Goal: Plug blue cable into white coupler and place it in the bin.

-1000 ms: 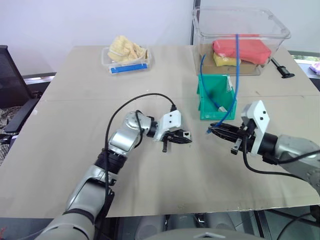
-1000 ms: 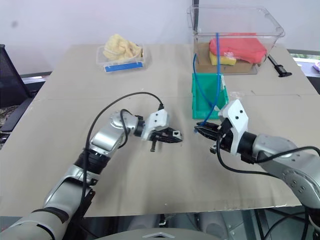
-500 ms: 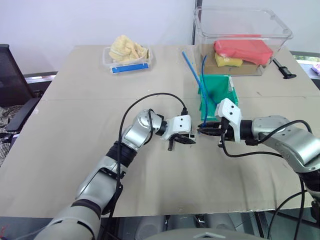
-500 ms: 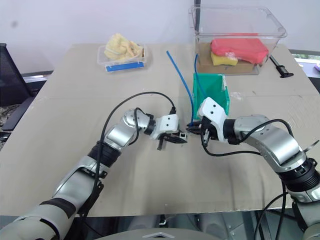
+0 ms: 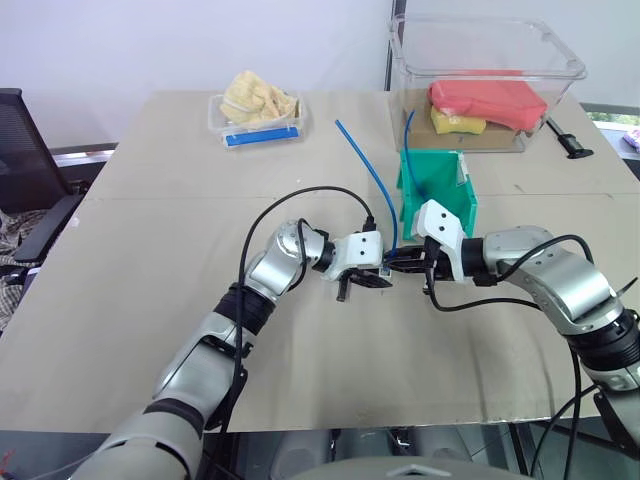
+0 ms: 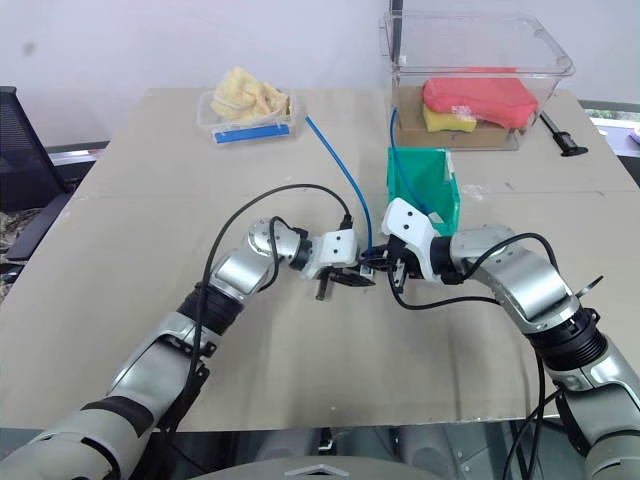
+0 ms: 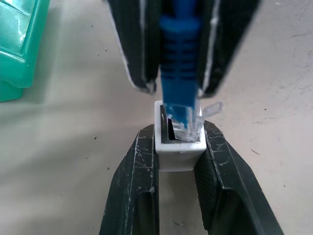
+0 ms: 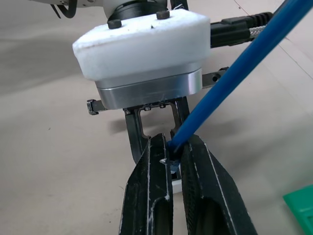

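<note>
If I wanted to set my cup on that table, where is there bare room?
The near left of the table, beside the left arm, is bare, as is the stretch between the clear tray and the arms. It is crowded mid-table, where both grippers meet at the blue cable, and around the bin and the clear tub.

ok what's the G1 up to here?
It's mating a cable to a coupler over the table. The left gripper pinches the white coupler, and the right gripper grips the blue cable just behind its clear plug, whose tip sits at the socket mouth, seemingly part way in; full seating can't be confirmed. The rest of the cable trails up and back to the left of the green bin, which stands just behind the two grippers.
</note>
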